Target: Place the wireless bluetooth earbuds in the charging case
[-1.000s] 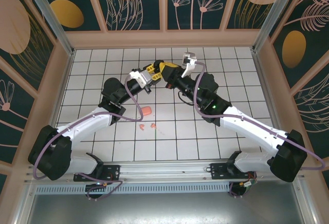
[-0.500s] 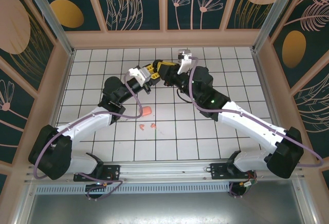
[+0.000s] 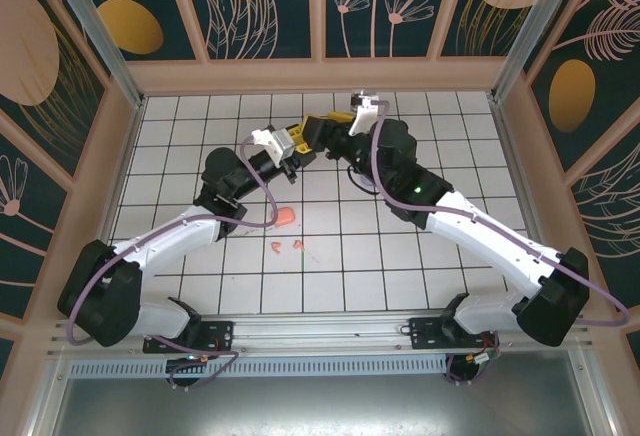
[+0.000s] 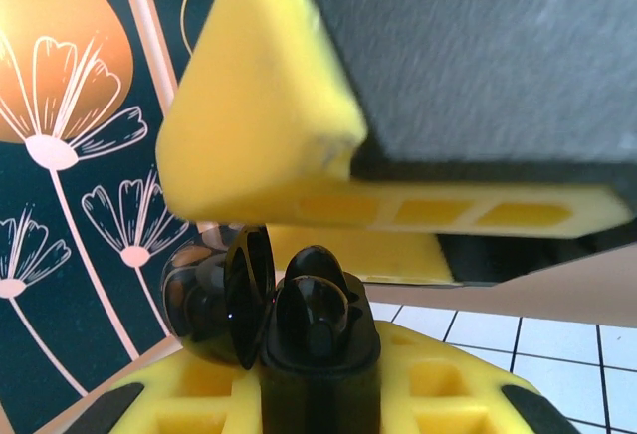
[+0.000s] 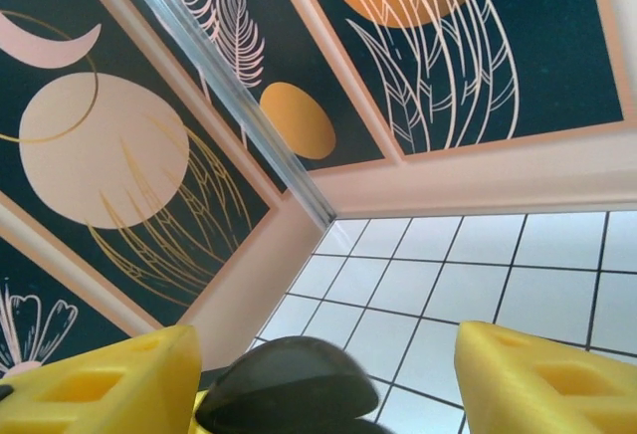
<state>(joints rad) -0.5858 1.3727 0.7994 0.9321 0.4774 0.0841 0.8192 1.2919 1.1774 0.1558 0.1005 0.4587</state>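
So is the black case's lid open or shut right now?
Open: in the left wrist view the lid stands swung up beside the black case.

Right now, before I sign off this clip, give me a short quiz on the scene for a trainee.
1. True or false: the left gripper is shut on the black charging case.
2. The right gripper has its jaws: A open, B shut on an earbud.
3. Fill in: the loose salmon-orange pieces lie on the ____.
Key: 1 true; 2 A; 3 table.
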